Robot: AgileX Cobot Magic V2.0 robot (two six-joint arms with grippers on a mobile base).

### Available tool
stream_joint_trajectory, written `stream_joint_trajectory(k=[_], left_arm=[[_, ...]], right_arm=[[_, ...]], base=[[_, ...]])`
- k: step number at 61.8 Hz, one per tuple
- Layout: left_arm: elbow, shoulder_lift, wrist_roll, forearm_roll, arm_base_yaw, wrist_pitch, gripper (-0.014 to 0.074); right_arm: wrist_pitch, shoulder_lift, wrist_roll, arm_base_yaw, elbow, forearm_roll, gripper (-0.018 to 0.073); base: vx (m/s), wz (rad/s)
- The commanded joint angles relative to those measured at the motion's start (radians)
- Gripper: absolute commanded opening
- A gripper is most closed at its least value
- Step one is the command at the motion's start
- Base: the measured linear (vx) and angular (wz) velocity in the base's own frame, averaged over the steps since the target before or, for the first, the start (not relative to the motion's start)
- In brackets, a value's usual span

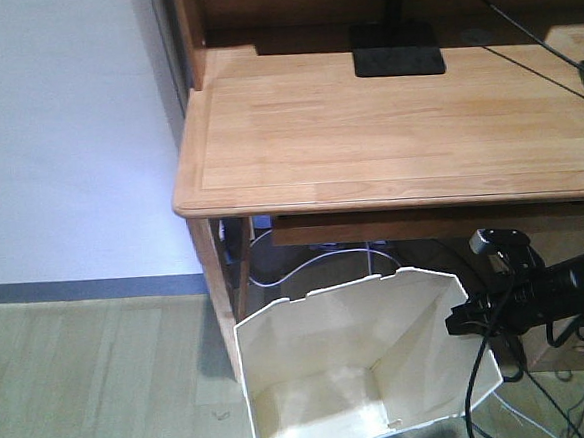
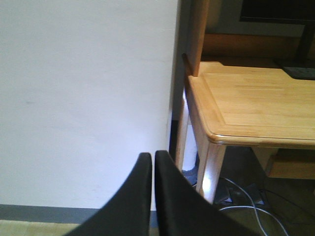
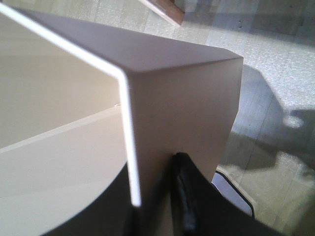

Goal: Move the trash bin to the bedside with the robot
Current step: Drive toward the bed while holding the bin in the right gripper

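The white trash bin (image 1: 362,364) sits low in the front view, just ahead of the desk's left leg, its cream inside facing the camera. My right arm (image 1: 577,284) reaches in from the right, and the right gripper (image 1: 461,317) is shut on the bin's right wall at the rim. In the right wrist view that gripper (image 3: 152,177) pinches the thin wall (image 3: 182,88): one black finger (image 3: 189,196) lies outside, the other inside. My left gripper (image 2: 152,156) is shut on nothing and points at the white wall. The bedside is out of view.
A light wooden desk (image 1: 386,122) with a black monitor stand (image 1: 396,61) fills the upper front view; its corner (image 2: 216,130) is right of my left gripper. Cables (image 1: 305,268) hang under it. A white wall (image 1: 66,135) and grey baseboard (image 1: 86,289) stand left.
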Motion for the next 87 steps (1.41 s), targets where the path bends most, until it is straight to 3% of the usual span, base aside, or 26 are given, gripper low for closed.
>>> stream_joint_trajectory(k=[1, 87], left_arm=[[0.012, -0.014, -0.006, -0.004, 0.001, -0.069, -0.0006], [0.012, -0.014, -0.006, -0.004, 0.001, -0.069, -0.0006]], right_arm=[[0.245, -0.063, 0.008, -0.002, -0.012, 0.047, -0.0003], [0.245, -0.063, 0.008, -0.007, -0.012, 0.047, -0.0003]], base=[[-0.06, 0.23], [-0.04, 0.48]])
